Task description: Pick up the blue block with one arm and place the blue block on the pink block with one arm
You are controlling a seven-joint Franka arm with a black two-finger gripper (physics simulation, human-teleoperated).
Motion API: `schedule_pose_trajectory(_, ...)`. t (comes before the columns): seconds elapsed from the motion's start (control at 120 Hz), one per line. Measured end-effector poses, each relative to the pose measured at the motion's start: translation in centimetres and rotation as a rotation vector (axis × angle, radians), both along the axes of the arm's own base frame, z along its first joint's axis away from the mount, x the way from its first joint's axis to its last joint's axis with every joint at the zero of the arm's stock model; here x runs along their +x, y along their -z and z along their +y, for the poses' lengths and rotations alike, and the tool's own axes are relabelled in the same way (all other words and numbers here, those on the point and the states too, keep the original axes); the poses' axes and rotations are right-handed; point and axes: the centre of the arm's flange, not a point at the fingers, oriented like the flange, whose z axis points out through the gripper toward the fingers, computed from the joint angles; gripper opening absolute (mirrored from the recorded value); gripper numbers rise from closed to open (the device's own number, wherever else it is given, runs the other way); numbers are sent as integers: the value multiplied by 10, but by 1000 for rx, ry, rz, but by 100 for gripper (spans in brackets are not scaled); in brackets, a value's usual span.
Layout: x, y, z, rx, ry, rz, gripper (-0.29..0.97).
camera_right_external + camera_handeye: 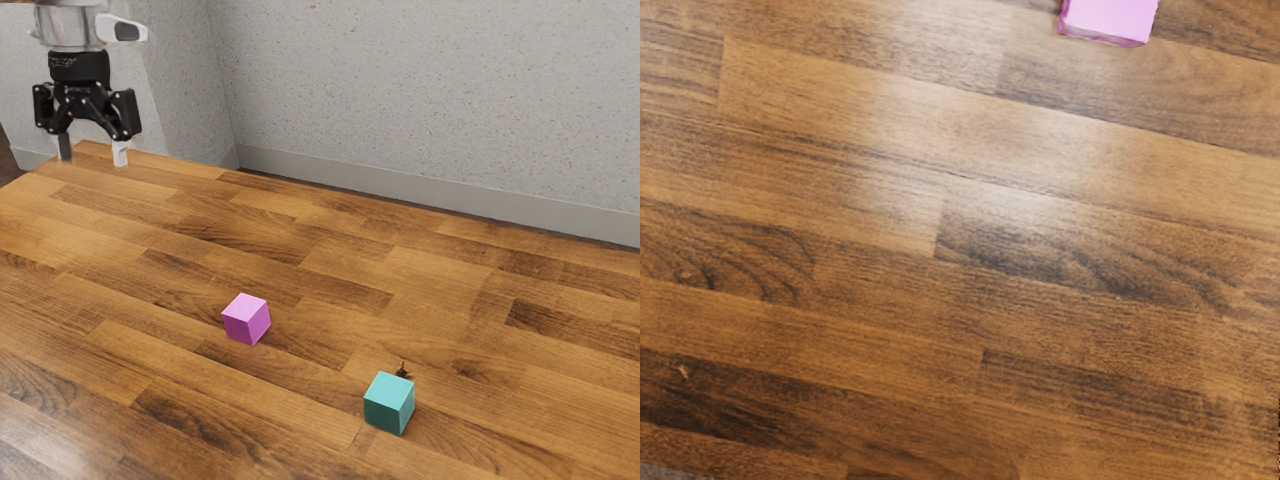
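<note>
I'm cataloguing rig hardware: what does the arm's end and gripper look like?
The gripper is black and angular, with two short fingers that have lighter grey tips. Above it sits a rounded silver-white wrist segment. No cables or markings show.

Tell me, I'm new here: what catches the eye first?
Two bright cubes on the wooden table: the pink block mid-table and the blue block nearer the camera, toward the exterior view's right. The black hand hangs open at the exterior view's upper left, far from both.
</note>
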Motion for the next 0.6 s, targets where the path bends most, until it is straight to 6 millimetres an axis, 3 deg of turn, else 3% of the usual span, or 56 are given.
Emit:
schedule_pose_trajectory(0.133, 8, -9, 48, 14, -107, -132, 68)
schedule_pose_trajectory(0.183, -26, -87, 58, 50, -151, -315, 68)
schedule_pose_trajectory(0.217, -44, -123, 41, 58, -137, -398, 68)
schedule_pose_trajectory(0.267, -47, -135, -23, 32, -23, -430, 68)
schedule_pose_trajectory(0.325, -36, -100, -57, 7, 35, -357, 68)
schedule_pose_trajectory(0.392, -22, -21, -86, 1, 73, -245, 68)
schedule_pose_trajectory(0.475, -18, 62, -149, 12, 171, -173, 68)
schedule_pose_trajectory(0.55, -32, 105, -201, 29, 247, -154, 68)
schedule_pose_trajectory(0.6, -44, 129, -220, 34, 261, -143, 68)
